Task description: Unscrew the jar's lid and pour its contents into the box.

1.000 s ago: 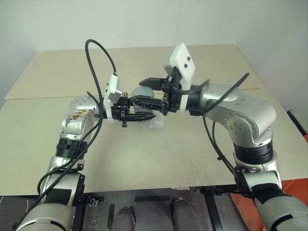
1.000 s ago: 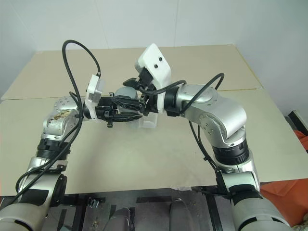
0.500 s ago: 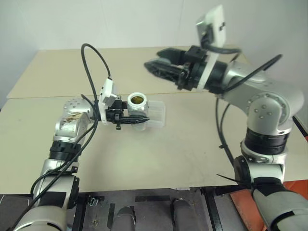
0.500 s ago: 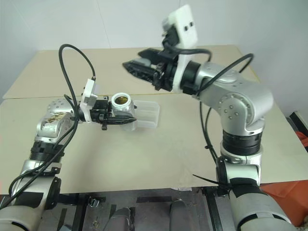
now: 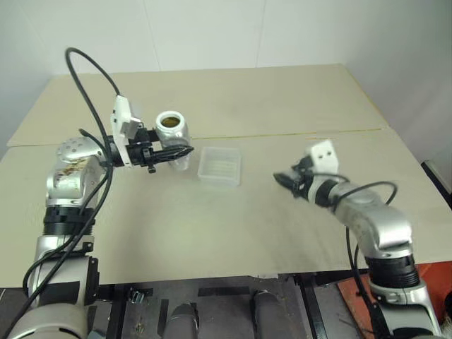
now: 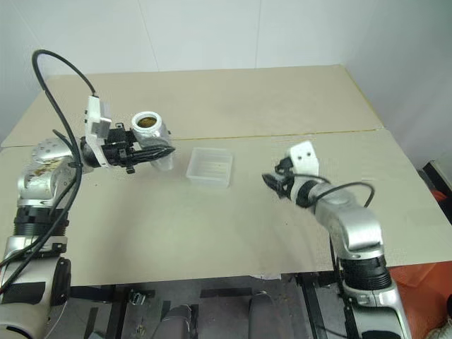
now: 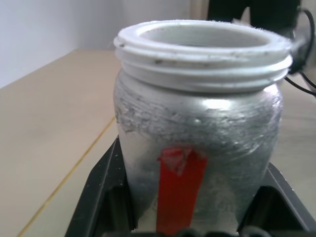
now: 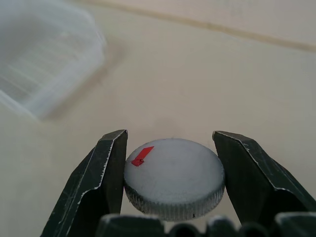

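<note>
1. The left hand (image 5: 182, 150) is on the left side, up above the table (image 5: 282, 99). Its two black fingers are shut tight on the jar (image 5: 171, 127), one on each side.
2. The jar stands straight up in the left hand. It does not touch the table.
3. The jar has no lid on it. Its white screw top is open, and you can see something brownish inside from above.
4. In the left wrist view the jar (image 7: 200, 128) has a cloudy side with a red strip on it, and the black fingers hug it low down.
5. The box (image 5: 219, 164) sits flat on the table near the middle. It is just to the right of the jar and a bit lower in the head views. It looks see-through.
6. The jar is near the box but not over it.
7. A thin line runs across the table behind the box, where two table tops meet.
8. The right hand (image 5: 282, 179) is on the right side, low and close to the table. It points toward the box but is well apart from it.
9. The right hand's fingers (image 8: 106, 173) are closed on the lid (image 8: 173, 177), one on each side of its rim.
10. The lid is round and grey, with a small red mark on top. It lies flat between the fingers.
</note>
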{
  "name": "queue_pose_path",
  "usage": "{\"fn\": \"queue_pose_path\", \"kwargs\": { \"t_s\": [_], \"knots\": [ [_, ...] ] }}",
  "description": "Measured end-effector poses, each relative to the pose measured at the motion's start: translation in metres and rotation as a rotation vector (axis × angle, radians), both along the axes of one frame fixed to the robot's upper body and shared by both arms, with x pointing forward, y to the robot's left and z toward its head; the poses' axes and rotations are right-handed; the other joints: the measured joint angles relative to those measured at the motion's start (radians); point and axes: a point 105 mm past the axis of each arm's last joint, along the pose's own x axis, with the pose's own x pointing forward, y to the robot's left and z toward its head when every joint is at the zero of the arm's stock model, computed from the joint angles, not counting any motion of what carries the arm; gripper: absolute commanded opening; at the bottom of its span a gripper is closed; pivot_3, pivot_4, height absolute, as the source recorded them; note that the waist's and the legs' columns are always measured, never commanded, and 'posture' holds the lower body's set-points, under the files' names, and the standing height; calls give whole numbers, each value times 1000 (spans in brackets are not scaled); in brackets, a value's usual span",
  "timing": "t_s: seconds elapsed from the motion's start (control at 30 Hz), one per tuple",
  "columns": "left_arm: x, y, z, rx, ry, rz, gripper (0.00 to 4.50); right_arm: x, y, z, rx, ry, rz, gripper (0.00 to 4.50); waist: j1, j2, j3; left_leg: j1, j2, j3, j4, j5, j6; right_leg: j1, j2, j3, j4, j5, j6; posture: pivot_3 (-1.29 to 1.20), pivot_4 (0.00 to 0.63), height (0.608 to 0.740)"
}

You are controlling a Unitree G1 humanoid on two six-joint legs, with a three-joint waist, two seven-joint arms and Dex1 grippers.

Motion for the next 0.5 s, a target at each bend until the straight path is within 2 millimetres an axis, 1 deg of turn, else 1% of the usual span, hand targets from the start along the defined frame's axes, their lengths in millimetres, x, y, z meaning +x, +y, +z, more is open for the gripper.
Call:
{"fn": "queue_pose_path", "kwargs": {
  "t_s": [0.03, 0.1, 0.13, 0.2, 0.23, 0.3, 0.33, 0.4, 0.5],
  "knots": [
    [0, 1, -3, 2, 1, 21, 1948, 0, -3, -4, -14, 1, -20, 2716, 2, 0, 0, 0, 0, 0, 0, 0, 0, 0, 0, 0, 0, 0, 0, 0, 150, 740],
    [7, 4, -9, 0, -2, 104, 1948, -2, -8, -12, -28, 8, -47, 3450, 3, 0, 0, 0, 0, 0, 0, 0, 0, 0, 0, 0, -1, 0, 0, 0, 150, 740],
    [10, 3, -12, -5, -8, 141, 1948, -3, -9, -15, -29, 13, -52, 3697, 5, 0, 0, 1, 0, 0, 0, 0, 0, 1, 0, 0, -1, 0, 0, 0, 150, 740],
    [16, 2, -13, -10, -27, 197, 1948, -4, -9, -18, -27, 24, -50, 4355, 7, 0, 0, 0, 0, 0, 0, 0, 0, 1, 0, 0, -3, 0, 0, 0, 150, 740],
    [18, 2, -13, -7, -37, 218, 1948, -4, -10, -18, -23, 25, -47, 4434, 8, 0, 0, 0, 0, 0, 0, 0, 0, 1, 0, 0, -7, 0, 0, 0, 150, 740],
    [23, 1, -11, 13, -87, 271, 1948, -5, -14, -13, -16, 29, -38, 4434, 10, 0, 0, 0, 0, 0, 0, 0, 0, 1, 0, 0, -8, 0, 0, 0, 150, 740],
    [27, -1, -10, 32, -125, 304, 1948, -5, -18, -8, -6, 32, -33, 4434, 13, 0, 0, 0, 0, 0, 0, 0, 0, 1, 0, 0, -9, 0, 0, 0, 150, 740],
    [37, -6, -9, 74, -198, 374, 1948, -8, -20, 14, 16, 11, 9, 4434, 21, 0, 0, 0, 0, 0, 0, 0, 0, 1, 0, 0, -8, 0, 0, 0, 150, 740],
    [56, -10, -4, 152, -324, 487, 1948, -18, -7, 60, 85, -43, 152, 4434, 27, 0, 0, 1, 0, 0, 0, 0, 0, 2, 0, 0, -9, 0, 0, 0, 150, 740]
  ]
}}
